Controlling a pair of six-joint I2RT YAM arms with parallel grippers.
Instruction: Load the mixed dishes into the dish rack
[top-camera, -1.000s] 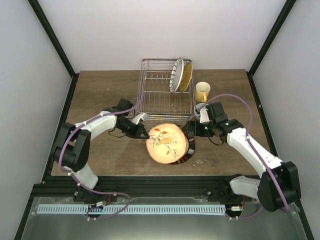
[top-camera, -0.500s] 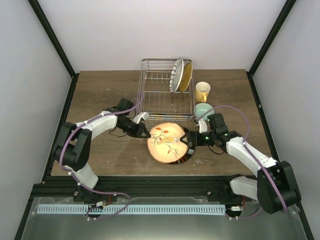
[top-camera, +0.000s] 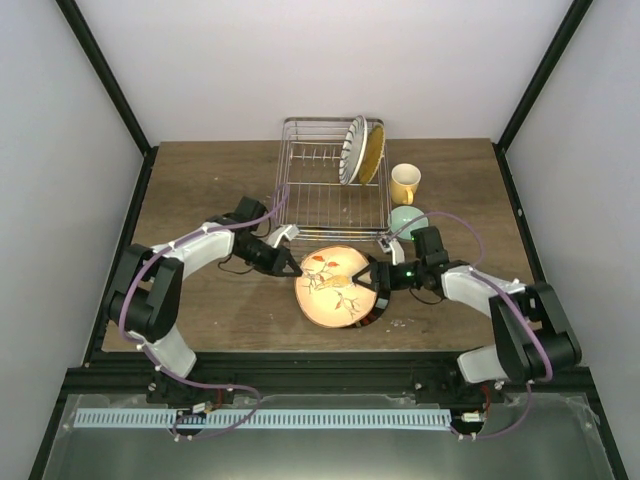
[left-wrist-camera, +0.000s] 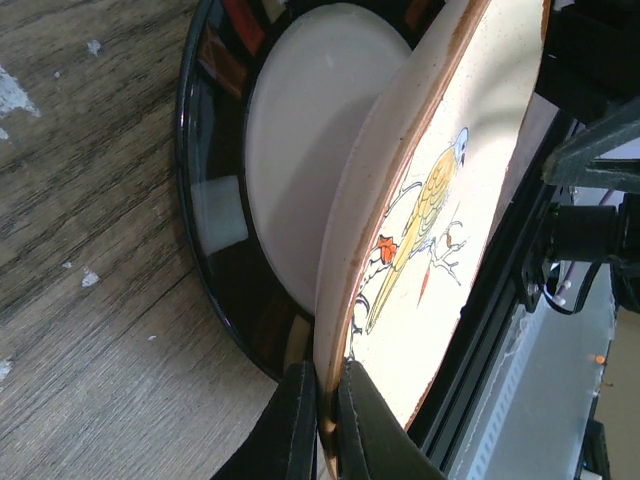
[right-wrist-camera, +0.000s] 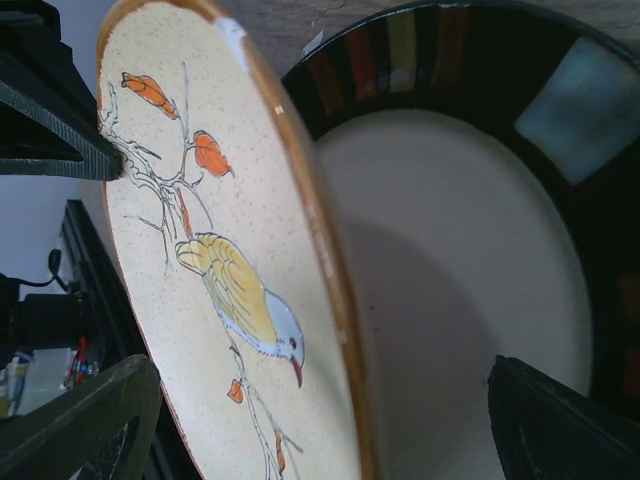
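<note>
Left hand (left-wrist-camera: 322, 400) is clamped tight on the near-left rim of the bird plate (top-camera: 335, 287), one finger on each face. The plate is tipped up on edge, painted side facing up and toward the arm bases. Under and behind it the dark-rimmed plate (left-wrist-camera: 300, 170) lies flat on the surface (top-camera: 200, 180). The bird plate's low edge looks to rest on or just over it, can't tell which.

Right hand (top-camera: 369, 276) is spread wide and holds nothing. It sits at the plate's right rim, and the right wrist view shows a finger on each side of the rim, neither touching.

Judged step: right hand takes a second grip on the bird plate so it can go to the rack.

To do it well:
- slide the right hand further over the rim first, so the pads land on the flat and not the lip
- close squarely, without twisting against the left hand's pinch
- left hand should let go only once the right grip is firm
- lift straight up so the dark-rimmed plate isn't dragged

Just beyond the right hand sits the mint bowl (top-camera: 408, 217), and the yellow mug (top-camera: 404, 183) is behind that. Both are on the surface beside the rack's right side.

Furthest back is the dish rack (top-camera: 310, 195). A striped plate (top-camera: 352, 150) and a woven yellow plate (top-camera: 372, 152) stand upright at its far right. The slots to their left are free, so take the plate there on edge and set it between the prongs (top-camera: 315, 155).
</note>
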